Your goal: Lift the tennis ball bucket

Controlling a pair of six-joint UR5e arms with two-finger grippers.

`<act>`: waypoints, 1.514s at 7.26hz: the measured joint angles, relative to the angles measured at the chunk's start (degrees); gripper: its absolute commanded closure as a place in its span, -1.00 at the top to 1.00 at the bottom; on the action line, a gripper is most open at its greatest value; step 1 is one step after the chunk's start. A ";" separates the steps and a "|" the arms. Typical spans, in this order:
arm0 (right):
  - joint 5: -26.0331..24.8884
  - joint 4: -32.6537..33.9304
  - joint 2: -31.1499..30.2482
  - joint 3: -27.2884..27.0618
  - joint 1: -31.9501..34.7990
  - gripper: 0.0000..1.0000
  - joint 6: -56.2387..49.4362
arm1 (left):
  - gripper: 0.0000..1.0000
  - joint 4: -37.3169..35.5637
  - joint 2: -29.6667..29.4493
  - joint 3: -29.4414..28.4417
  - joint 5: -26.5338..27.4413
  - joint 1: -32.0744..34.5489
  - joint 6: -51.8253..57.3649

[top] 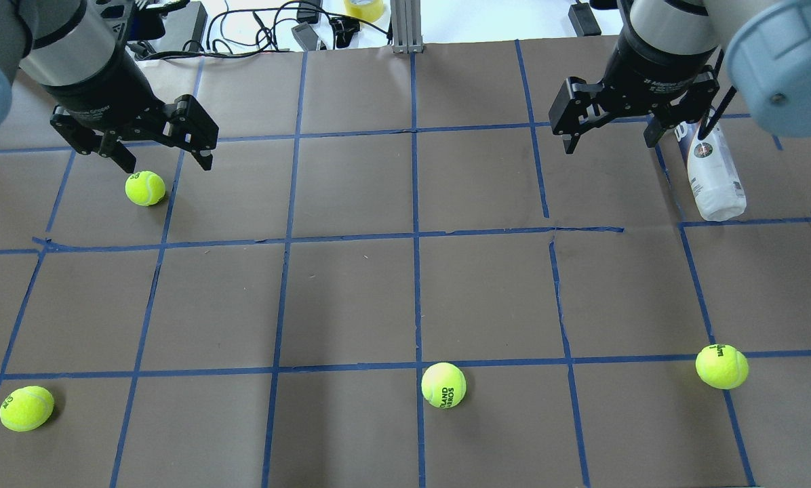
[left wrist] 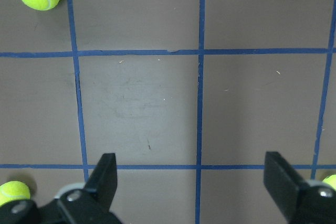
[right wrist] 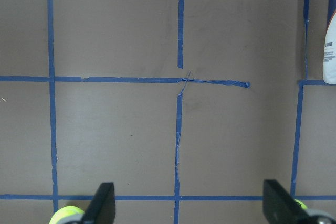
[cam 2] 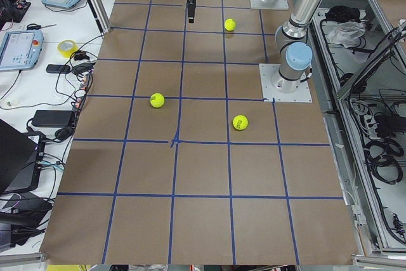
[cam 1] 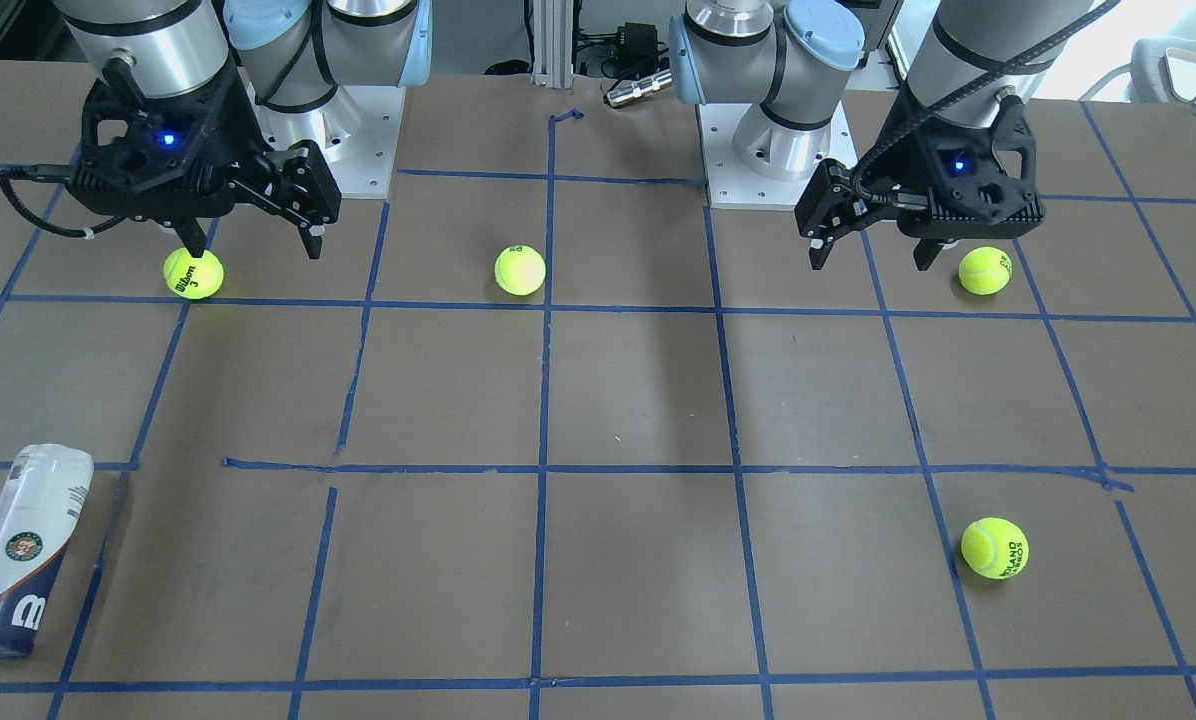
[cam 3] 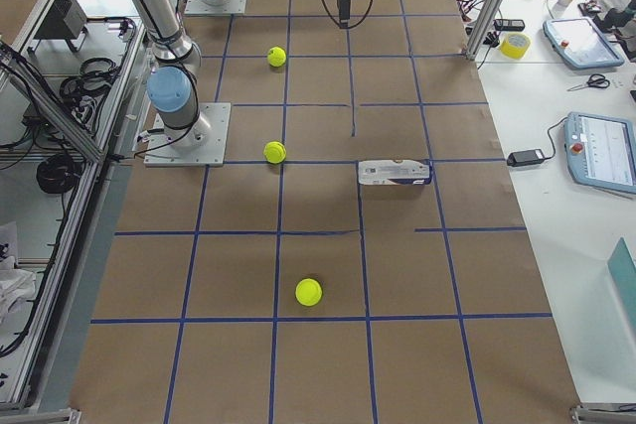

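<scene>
The tennis ball bucket (cam 1: 18,565) lies on its side on the brown table, far from the robot on its right side. It has a white label and a navy end band. It also shows in the overhead view (top: 714,173), the exterior right view (cam 3: 395,173) and at the right edge of the right wrist view (right wrist: 331,40). My right gripper (top: 609,146) is open and empty, held above the table to the left of the bucket and apart from it. My left gripper (top: 168,166) is open and empty, on the other side of the table.
Several yellow-green tennis balls lie loose: one below the left gripper (top: 145,188), one near left (top: 26,408), one near centre (top: 443,385), one near right (top: 721,366). Blue tape lines grid the table (top: 351,298). Cables and devices lie beyond the far edge (top: 297,27).
</scene>
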State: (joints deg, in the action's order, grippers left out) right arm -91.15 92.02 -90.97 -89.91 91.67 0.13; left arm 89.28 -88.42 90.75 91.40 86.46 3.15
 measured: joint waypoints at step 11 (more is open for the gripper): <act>-0.66 11.86 17.13 5.21 -17.71 1.00 -13.76 | 1.00 -0.84 -0.89 0.10 -0.19 -0.64 0.22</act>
State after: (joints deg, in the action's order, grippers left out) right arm -91.81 103.88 -73.84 -84.70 73.96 -13.62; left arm 88.44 -89.31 90.85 91.21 85.82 3.37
